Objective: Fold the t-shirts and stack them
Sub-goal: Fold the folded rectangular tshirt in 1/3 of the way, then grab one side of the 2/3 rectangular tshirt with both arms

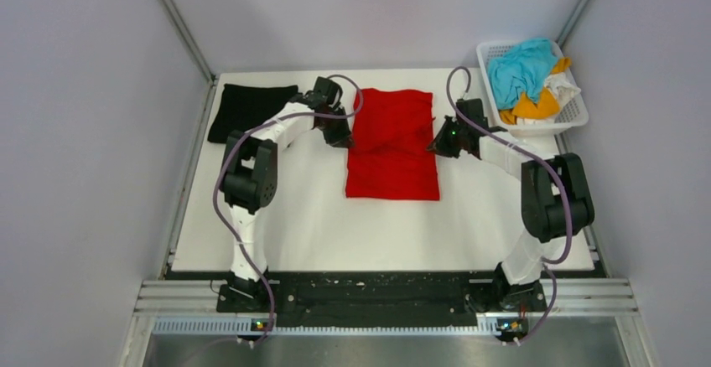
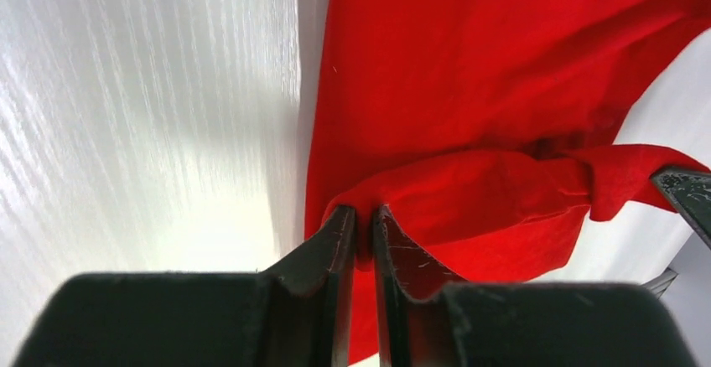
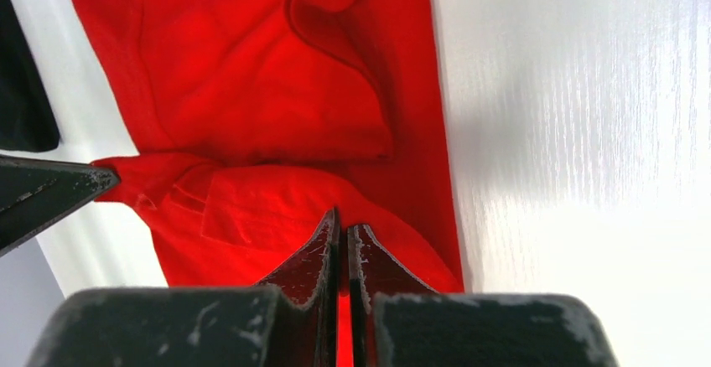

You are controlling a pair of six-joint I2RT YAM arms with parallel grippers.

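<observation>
- The red t-shirt [image 1: 392, 145] is lying on the white table [image 1: 310, 224]. It's roughly a long rectangle, smooth on the near half and all rumpled on the far half, where cloth is folded in over the body.
- The left gripper [image 1: 339, 136] is at the shirt's left edge, on that rumpled half. In the wrist view its fingers are slightly apart at a raised fold of red cloth, so it's not clearly grasping the shirt.
- The right gripper [image 1: 438, 143] is at the shirt's right edge, pretty much straight across from the left one. Its fingers are squeezed nearly together with red fabric pinched in between, so it's grasping the shirt.
- A wrinkled band of red runs across the shirt between the two claws, on top of the layer below.
- A folded black shirt [image 1: 247, 109] lies left of the red one, not touching it.
- A white basket [image 1: 573, 114] sits off the red shirt's far right corner, well apart, with a heap of blue, orange and white clothes [image 1: 520, 69] in it.
</observation>
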